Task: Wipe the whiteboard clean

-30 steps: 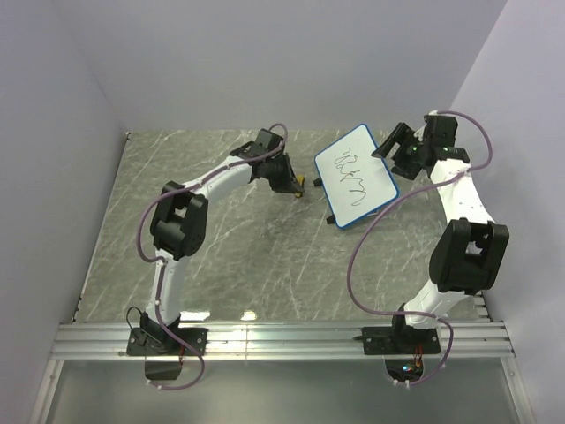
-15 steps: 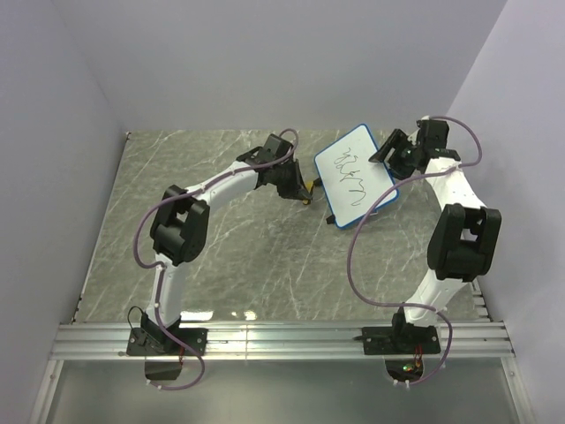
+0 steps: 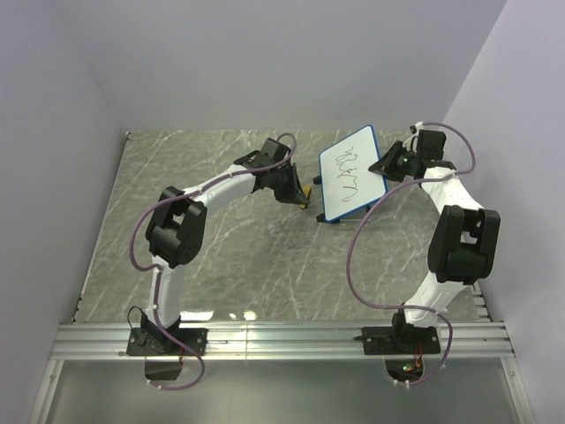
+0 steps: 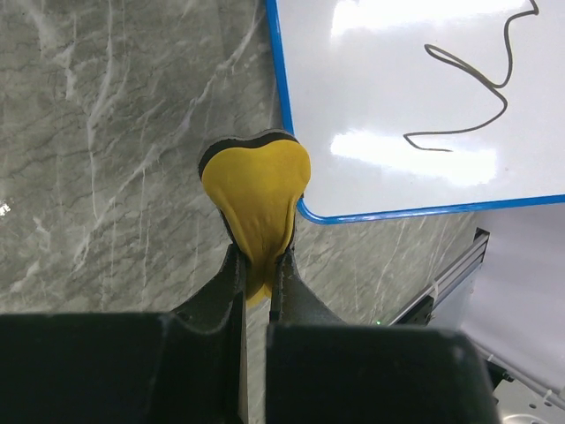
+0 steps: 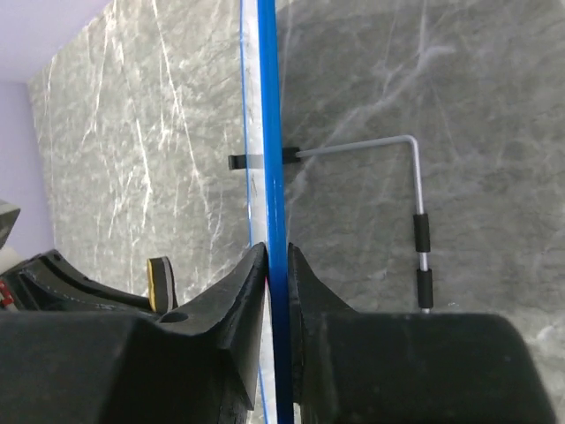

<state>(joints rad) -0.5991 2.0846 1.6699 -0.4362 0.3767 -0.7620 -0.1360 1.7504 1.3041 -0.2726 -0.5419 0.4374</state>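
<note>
The left gripper (image 4: 258, 261) is clamped narrow on a yellow-orange eraser (image 4: 256, 190), pinching its tail so the broad, rounded pad sticks out ahead of the fingers. The whiteboard (image 4: 397, 97) lies ahead and to the right of that pad. The eraser sits just beside the board's rounded near corner, over the marble and outside the blue rim; whether it touches the rim I cannot tell. The black scribble (image 4: 506, 93) is further in on the white face, so by my reckoning the coming move is a sweep inward from that corner and across the board.

The right gripper (image 5: 276, 265) is closed on the whiteboard's blue edge on the side away from the eraser, one jaw on each face. Its wrist camera sees the board edge-on, with a bent wire stand (image 5: 415, 177) jutting from the back. From above, the board (image 3: 349, 177) looks tilted up, its written face turned toward the left arm and its long axis running from the corner near the eraser up to the far corner. The left arm is the one placed to wipe; the right one seems to serve as a brace.

Under and around the whiteboard is a grey veined marble table (image 3: 221, 256), smooth and glossy. Plain lavender walls (image 3: 265, 62) close in beyond the board and to both sides, the right wall near the bracing arm. An aluminium rail (image 3: 282, 340) carrying both bases lies well apart from the board
</note>
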